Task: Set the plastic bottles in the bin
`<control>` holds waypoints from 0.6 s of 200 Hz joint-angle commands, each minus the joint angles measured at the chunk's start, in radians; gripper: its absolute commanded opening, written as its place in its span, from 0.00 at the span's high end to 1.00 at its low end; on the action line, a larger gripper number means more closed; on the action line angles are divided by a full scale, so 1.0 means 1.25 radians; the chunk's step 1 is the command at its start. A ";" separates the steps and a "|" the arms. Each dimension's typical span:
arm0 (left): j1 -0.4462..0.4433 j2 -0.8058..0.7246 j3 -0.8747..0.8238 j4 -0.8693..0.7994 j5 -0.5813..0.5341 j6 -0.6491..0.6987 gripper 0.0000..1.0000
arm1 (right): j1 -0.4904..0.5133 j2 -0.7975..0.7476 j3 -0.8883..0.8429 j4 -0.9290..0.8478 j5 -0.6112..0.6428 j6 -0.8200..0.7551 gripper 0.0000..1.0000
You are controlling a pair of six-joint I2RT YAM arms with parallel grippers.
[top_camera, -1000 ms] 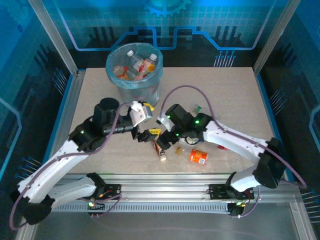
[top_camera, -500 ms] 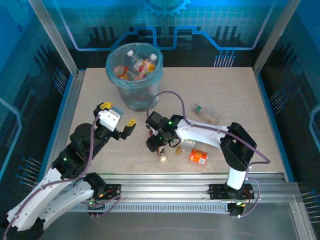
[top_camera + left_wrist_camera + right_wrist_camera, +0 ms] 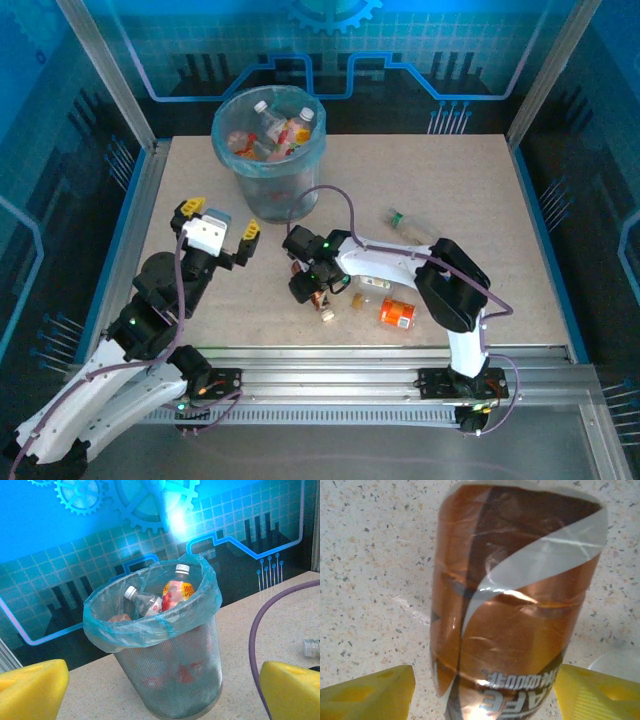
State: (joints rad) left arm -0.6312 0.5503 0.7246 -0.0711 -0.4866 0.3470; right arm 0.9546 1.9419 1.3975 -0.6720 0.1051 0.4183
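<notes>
The bin (image 3: 268,165), a mesh can lined with a light-blue bag, stands at the back left and holds several plastic bottles (image 3: 285,128). In the left wrist view the bin (image 3: 170,675) is straight ahead, with two bottles (image 3: 177,587) poking above the bag. My left gripper (image 3: 217,222) hovers open and empty, to the near left of the bin. My right gripper (image 3: 308,287) is low over a lying brown-drink bottle (image 3: 515,610). Its yellow fingers (image 3: 370,692) straddle that bottle, open, with a gap on the left side. More bottles lie nearby: an orange-labelled one (image 3: 397,313), a clear one (image 3: 370,288) and a green-capped one (image 3: 410,224).
A purple cable (image 3: 335,200) loops up from the right arm near the bin. Metal frame rails (image 3: 350,360) run along the table's near edge, and blue panels wall the back and sides. Bare tabletop (image 3: 470,190) stretches to the back right.
The left arm drew back from the middle toward the near left, and its gripper opened wide. The right gripper moved left and down onto the brown bottle, its jaws narrowing.
</notes>
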 commanded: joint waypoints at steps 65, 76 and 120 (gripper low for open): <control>0.034 0.072 0.083 0.016 -0.030 -0.011 0.02 | 0.026 0.019 0.065 0.005 -0.056 -0.053 0.40; 0.049 0.113 0.135 -0.042 -0.046 -0.051 0.02 | 0.025 -0.010 0.053 0.015 -0.071 -0.058 0.41; 0.193 0.242 0.329 -0.228 0.116 -0.354 0.01 | 0.005 -0.209 -0.024 0.095 -0.104 -0.104 0.44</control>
State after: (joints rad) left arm -0.4870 0.8013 1.0115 -0.2066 -0.4900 0.1642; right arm 0.9741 1.8572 1.4094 -0.6346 0.0174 0.3355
